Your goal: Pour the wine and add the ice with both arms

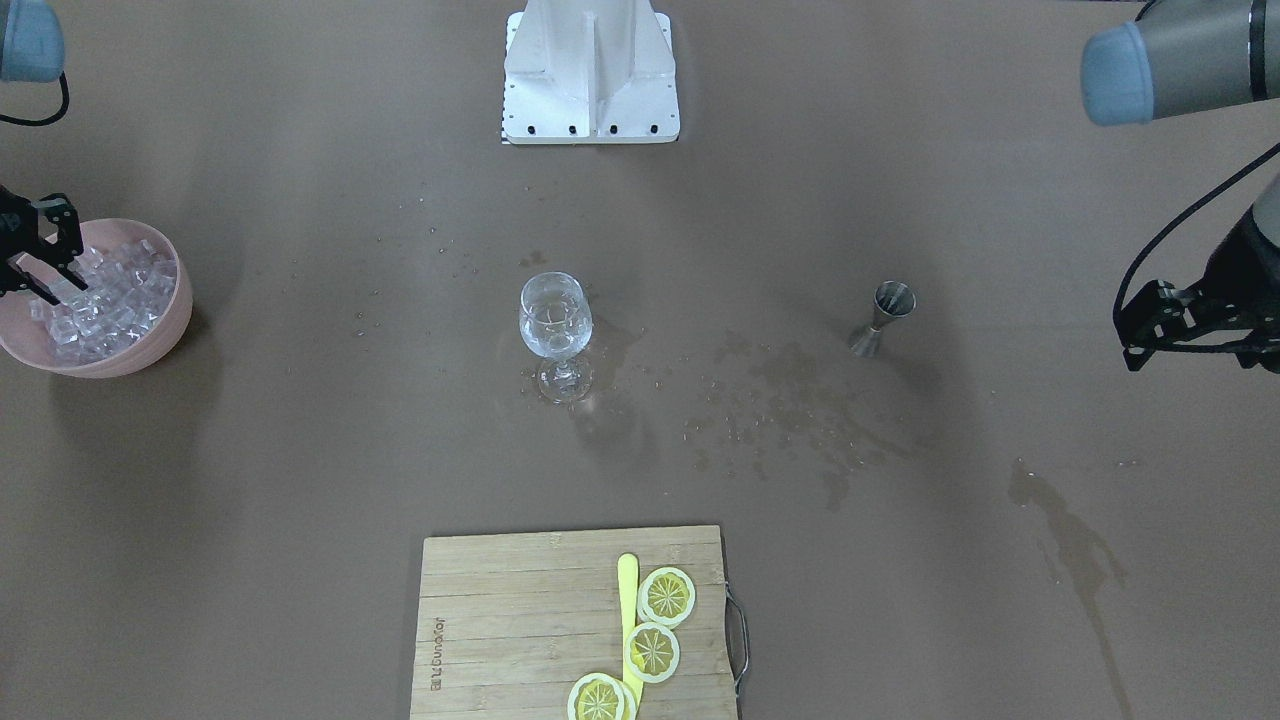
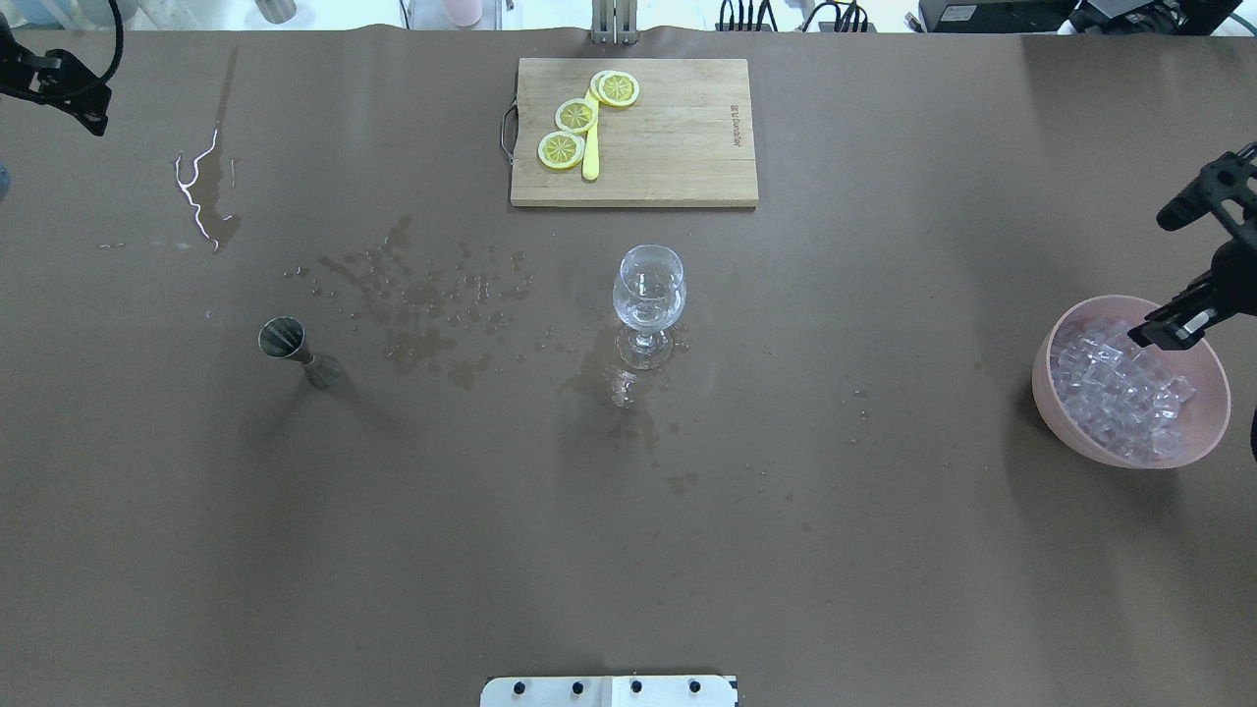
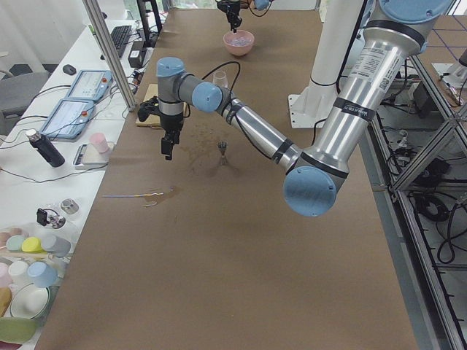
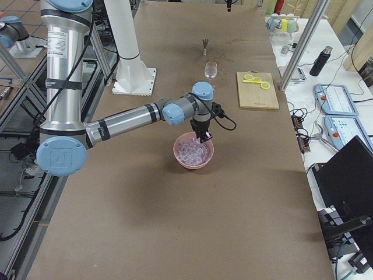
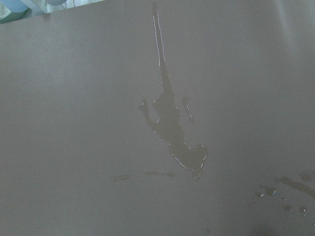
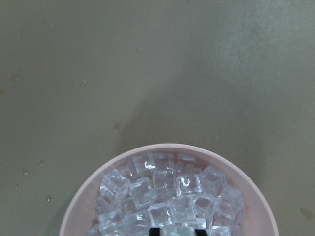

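At the counter's end on the robot's right, the right gripper (image 6: 177,231) hung over the pink bowl (image 1: 140,352). Its jaws were mostly closed, their tips down among the ice (image 6: 162,191), with a cube most likely clamped. Fetching ice looked to be the step in hand. The next move called for carrying the cube to the stemmed glass (image 1: 556,318) mid-counter. Whether the left gripper's (image 1: 1150,330) jaws were apart or together could not be told.

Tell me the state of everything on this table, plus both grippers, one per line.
Stemmed glass: upright, some clear liquid inside.
Jigger: upright, standing alone.
Pink bowl: heaped with ice.
Right gripper: most likely closed on a cube, over the ice.
Left gripper: above a spill, jaws unclear.
Lemon slices: flat on cutting board.
Table: wet patches.
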`<move>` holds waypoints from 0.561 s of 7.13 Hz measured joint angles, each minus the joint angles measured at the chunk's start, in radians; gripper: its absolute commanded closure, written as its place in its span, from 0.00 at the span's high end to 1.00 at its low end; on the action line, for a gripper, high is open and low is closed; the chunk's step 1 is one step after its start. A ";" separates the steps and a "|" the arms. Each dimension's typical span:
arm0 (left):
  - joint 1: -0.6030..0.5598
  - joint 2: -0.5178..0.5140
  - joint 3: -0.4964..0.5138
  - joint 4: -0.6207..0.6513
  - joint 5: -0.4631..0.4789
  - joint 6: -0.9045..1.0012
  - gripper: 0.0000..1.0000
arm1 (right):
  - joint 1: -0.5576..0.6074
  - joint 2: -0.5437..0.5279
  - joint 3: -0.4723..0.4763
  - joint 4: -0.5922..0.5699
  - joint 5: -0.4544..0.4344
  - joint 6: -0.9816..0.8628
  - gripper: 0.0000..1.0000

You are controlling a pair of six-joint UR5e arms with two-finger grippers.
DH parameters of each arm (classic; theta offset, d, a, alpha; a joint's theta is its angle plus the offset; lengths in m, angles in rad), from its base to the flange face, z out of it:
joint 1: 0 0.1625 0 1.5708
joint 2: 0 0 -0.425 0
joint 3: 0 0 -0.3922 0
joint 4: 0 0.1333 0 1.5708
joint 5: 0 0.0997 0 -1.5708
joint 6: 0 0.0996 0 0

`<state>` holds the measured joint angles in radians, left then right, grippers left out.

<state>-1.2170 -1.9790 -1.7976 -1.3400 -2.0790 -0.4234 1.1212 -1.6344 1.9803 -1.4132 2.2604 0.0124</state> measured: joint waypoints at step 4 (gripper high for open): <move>-0.012 0.000 0.004 0.004 -0.006 0.001 0.99 | 0.108 0.231 0.018 0.015 0.150 0.571 0.00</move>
<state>-1.2289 -1.9788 -1.7933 -1.3363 -2.0846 -0.4227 1.2294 -1.4038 1.9985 -1.3985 2.4104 0.5834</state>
